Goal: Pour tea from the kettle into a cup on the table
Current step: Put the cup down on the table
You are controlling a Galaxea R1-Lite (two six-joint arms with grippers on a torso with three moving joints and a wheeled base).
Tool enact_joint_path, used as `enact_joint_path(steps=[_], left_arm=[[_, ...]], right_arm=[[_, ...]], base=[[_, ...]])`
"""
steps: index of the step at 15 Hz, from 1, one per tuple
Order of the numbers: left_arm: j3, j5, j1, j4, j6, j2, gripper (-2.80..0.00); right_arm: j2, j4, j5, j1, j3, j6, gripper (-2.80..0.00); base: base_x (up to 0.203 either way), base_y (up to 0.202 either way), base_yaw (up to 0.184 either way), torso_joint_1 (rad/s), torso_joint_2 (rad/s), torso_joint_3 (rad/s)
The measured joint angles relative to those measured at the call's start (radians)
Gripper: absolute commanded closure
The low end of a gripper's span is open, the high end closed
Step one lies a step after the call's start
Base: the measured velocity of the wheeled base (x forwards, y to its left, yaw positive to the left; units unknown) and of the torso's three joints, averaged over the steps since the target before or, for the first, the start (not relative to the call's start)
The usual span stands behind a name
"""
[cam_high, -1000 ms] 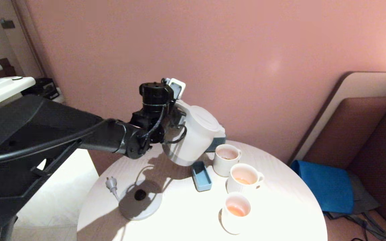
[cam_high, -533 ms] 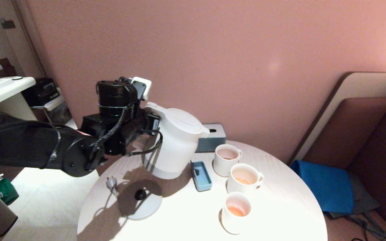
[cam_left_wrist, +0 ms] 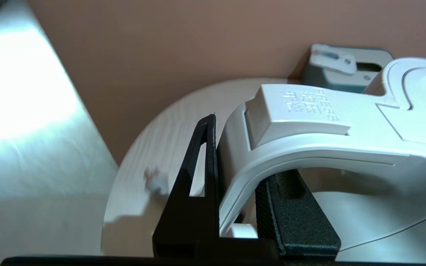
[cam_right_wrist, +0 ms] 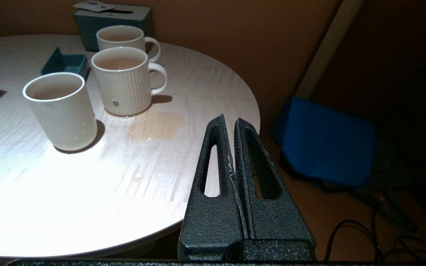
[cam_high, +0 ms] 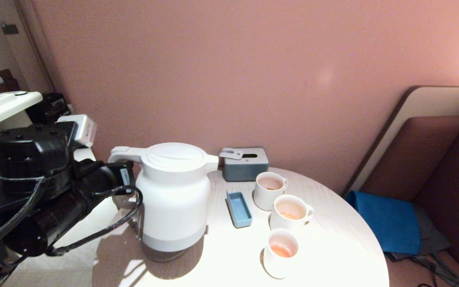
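The right pincer (cam_right_wrist: 235, 127), its two black fingers pressed flat together with nothing between them, hangs idle just off the near rim of the round, pale wood-grained counter (cam_high: 333, 255). Just beyond it on the counter lies a shallow puddle of pale orange-pink tea (cam_right_wrist: 156, 125), touching the foot of the ribbed white handled mug (cam_right_wrist: 124, 83). A plain white handleless cup (cam_right_wrist: 60, 109) stands beside that mug, and a second ribbed white mug (cam_right_wrist: 124, 37) stands farther off; all three hold some tea.

The left pincer (cam_left_wrist: 235, 199) is clamped on the loop handle of the large squat white electric kettle (cam_high: 173, 195), one finger outside the handle and one inside it. The kettle is held upright, low over the counter's left side; its bottom band is still in the air above the flat grey base (cam_high: 161, 255), not yet seated there. On the far side of the kettle from this pincer are a small blue rectangular tray (cam_high: 239, 209) and, near the pink wall, a grey-blue box (cam_high: 246, 164).

The risk, as I judge it: releasing a kettle that is set down off-centre on the base could leave it rocking or tipping, and the spilled tea could spread or make a cup slide if touched.
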Motion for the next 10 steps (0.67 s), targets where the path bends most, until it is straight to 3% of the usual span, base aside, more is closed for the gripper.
enact_joint_path(steps=[5, 10], left_arm=[[0.239, 0.012, 0.086, -0.281, -0.024, -0.064, 0.0], [0.266, 0.024, 0.196, -0.405, -0.05, 0.031, 0.0]], right_arm=[[0.0, 0.0, 0.0, 0.0, 0.0, 0.0, 0.0], [0.0, 0.0, 0.0, 0.0, 0.0, 0.0, 0.0]], base=[[0.0, 0.0, 0.0, 0.0, 0.0, 0.0], [0.0, 0.0, 0.0, 0.0, 0.0, 0.0]])
